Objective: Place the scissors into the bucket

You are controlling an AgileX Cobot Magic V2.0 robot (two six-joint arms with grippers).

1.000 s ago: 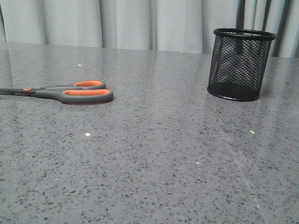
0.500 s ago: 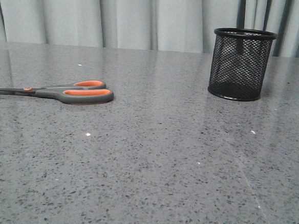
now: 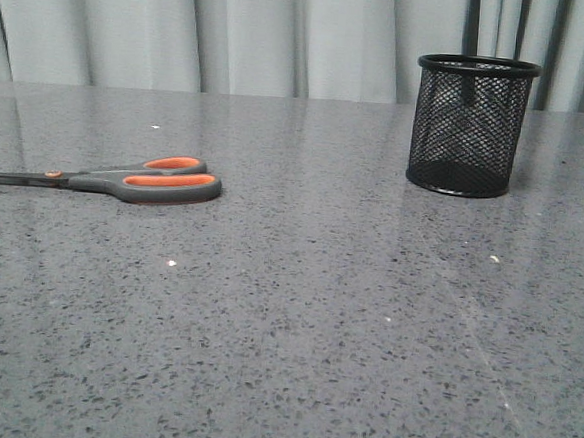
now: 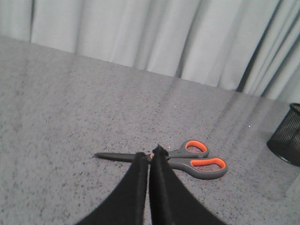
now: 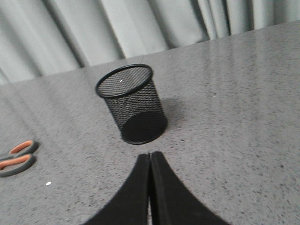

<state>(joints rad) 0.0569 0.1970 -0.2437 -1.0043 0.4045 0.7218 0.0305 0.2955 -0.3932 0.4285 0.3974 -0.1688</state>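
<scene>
1. The scissors (image 3: pixel 124 179) lie flat on the grey speckled desk (image 3: pixel 296 310) towards its left edge, about midway between the near and far edges; the dark grey handles with orange-lined finger loops point towards the middle of the desk, and the slim dark blades run out towards the left edge, closed together
2. The bucket (image 3: pixel 470 126), a black wire-mesh cylinder with a solid rim and base, stands upright near the far right corner of the desk, well apart from the scissors; through the mesh and the open top it looks empty
3. In the left wrist view the left gripper (image 4: pixel 149 157) has its two black fingers pressed together, with only a thin seam between them and nothing held. Their tips overlap the scissors (image 4: pixel 187 158) near the pivot where blades meet handles; whether they touch the scissors or hang above them cannot be told from this view. The bucket's mesh wall (image 4: pixel 287 140) shows at the frame's edge
4. In the right wrist view the right gripper (image 5: pixel 150 155) is likewise closed on nothing, finger against finger, tips towards the bucket (image 5: pixel 132 106) and a short way clear of its base
5. That same view catches the orange loops of the scissors (image 5: pixel 16 157) at the frame's edge, far from the bucket
6. Pale pleated curtains (image 3: pixel 245 30) hang behind the far edge of the desk
</scene>
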